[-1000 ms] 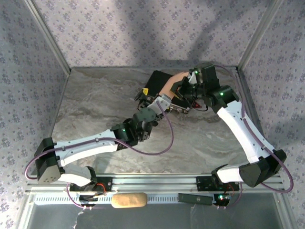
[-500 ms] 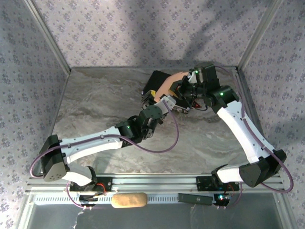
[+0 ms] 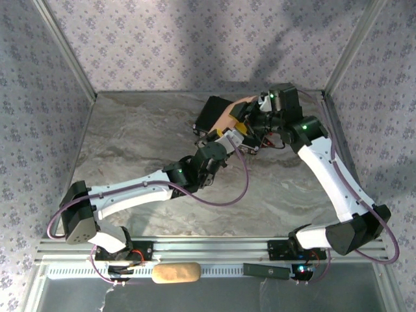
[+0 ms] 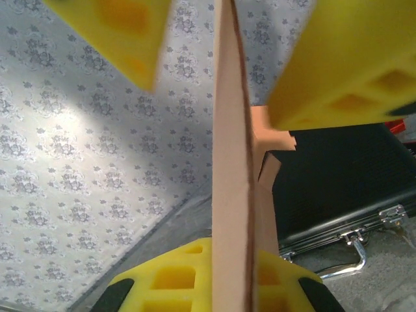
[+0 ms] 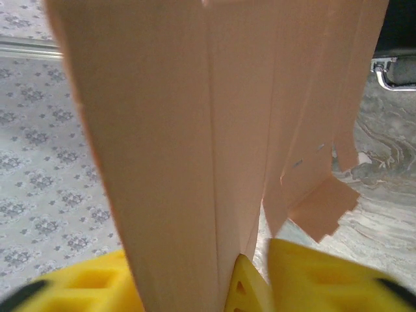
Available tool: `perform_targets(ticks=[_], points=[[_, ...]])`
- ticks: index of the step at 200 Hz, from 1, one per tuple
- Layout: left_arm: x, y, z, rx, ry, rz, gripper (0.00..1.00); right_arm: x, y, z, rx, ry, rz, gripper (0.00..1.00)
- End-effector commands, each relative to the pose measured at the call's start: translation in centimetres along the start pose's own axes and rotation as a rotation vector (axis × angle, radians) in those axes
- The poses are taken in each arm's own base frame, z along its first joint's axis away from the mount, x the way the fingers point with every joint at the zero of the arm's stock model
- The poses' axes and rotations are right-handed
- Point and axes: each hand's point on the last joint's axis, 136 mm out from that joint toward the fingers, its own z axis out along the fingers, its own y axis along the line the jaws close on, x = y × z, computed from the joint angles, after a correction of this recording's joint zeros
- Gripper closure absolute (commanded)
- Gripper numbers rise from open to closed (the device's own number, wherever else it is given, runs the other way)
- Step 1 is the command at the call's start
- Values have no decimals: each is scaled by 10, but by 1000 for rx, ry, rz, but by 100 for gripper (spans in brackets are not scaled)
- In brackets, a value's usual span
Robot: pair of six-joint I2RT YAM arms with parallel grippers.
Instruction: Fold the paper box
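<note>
Marbled grey table (image 3: 130, 130) and floral walls frame the scene, and at about 1 o'clock from the arm bases we find the paper box (image 3: 234, 110) held up off the surface, above the black case (image 3: 209, 112) with its metal latches. We read it as a box folded flat. From the left wrist it shows edge-on (image 4: 231, 162), running straight from 6 to 12 o'clock, with notched flaps behind it toward 3 o'clock. The left gripper (image 3: 227, 132) is clamped on the near end, its yellow fingers (image 4: 162, 283) pressed to either face at the 6 o'clock edge of that view. The right gripper (image 3: 251, 114) sits at 3 o'clock of the box in the overhead view with its jaws parted. Its fingers (image 4: 338, 65) straddle the far end, and wallpaper shows between the 7 o'clock finger and the card. From the right wrist the creased card (image 5: 195, 130) rises from 6 to 12 o'clock between the fingers, so its long axis points straight out of those jaws. We judge that the left arm alone carries the box and that the right arm, equally near, is free to take a new hold. What matters then is which crease it lines up with.
</note>
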Motion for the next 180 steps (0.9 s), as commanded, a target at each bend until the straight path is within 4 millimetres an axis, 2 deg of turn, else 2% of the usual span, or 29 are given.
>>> perform_targets(ticks=[1, 19, 43, 46, 56, 91, 116, 136, 156, 180], points=[[-22, 48, -11, -43, -32, -188, 100, -9, 17, -29, -86, -57, -75, 25], [-21, 76, -17, -11, -22, -339, 100, -18, 18, -56, -126, -156, -140, 13], [-25, 115, -31, 44, -19, -546, 100, -25, -2, -77, -183, -282, -228, 6], [-26, 118, -33, 53, -22, -565, 100, -23, -13, -72, -176, -277, -224, 6], [-30, 131, -39, 79, -29, -631, 100, -19, -25, -66, -223, -290, -257, 5], [-34, 162, -53, 183, -14, -816, 100, -8, -43, -31, -412, -263, -380, 5], [-38, 175, -58, 243, -30, -908, 100, -7, -29, -5, -532, -171, -433, 4], [-42, 184, -61, 269, -37, -953, 100, -14, -21, 24, -611, -102, -413, 4], [-43, 188, -61, 303, -39, -1000, 100, -18, -10, 45, -699, -45, -397, 4], [-43, 191, -59, 321, -40, -1034, 100, -18, -4, 81, -736, 33, -372, 5]])
